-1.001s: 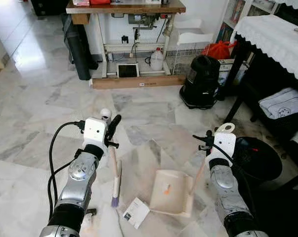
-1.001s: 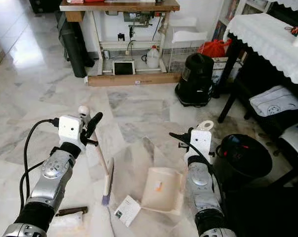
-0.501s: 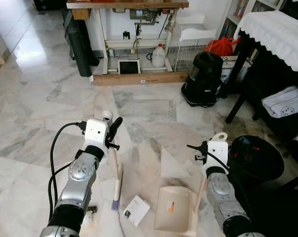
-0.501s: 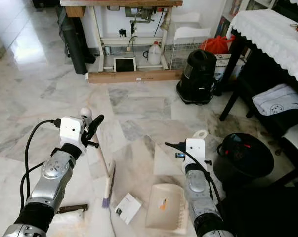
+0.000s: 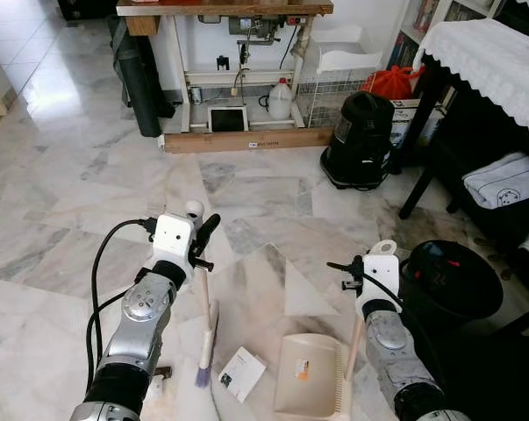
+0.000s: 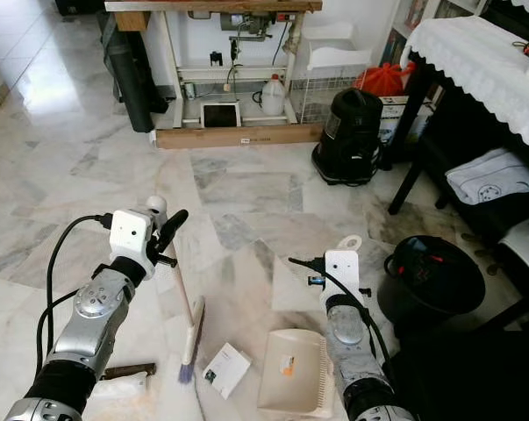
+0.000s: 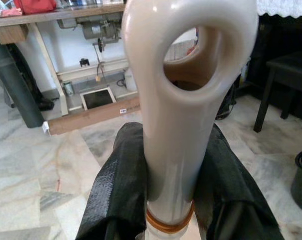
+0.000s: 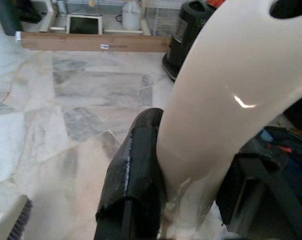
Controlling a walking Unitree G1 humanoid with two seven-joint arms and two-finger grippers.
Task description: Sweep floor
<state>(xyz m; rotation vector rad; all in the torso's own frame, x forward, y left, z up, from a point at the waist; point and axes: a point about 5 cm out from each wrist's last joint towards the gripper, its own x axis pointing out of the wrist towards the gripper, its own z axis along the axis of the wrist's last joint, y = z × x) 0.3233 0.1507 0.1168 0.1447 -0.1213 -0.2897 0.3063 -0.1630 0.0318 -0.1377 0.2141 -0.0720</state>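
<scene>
The left claw [image 7: 168,195] is clamped on the broom [image 5: 204,329] handle, with the bristles resting on the marble floor [image 5: 71,202] below it. The right claw [image 8: 191,200] grips the dustpan [image 5: 308,375] handle; the pan sits on the floor below, just beside a paper scrap [image 5: 243,373].

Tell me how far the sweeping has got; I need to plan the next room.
Tools are in hand: the left pincer is shut on the broom, bristles on the floor, and the right pincer is shut on the dustpan handle, the dustpan resting flat. Still left: a paper scrap lies between broom and pan, not yet swept in. The black bin waits beside the right arm.
</scene>
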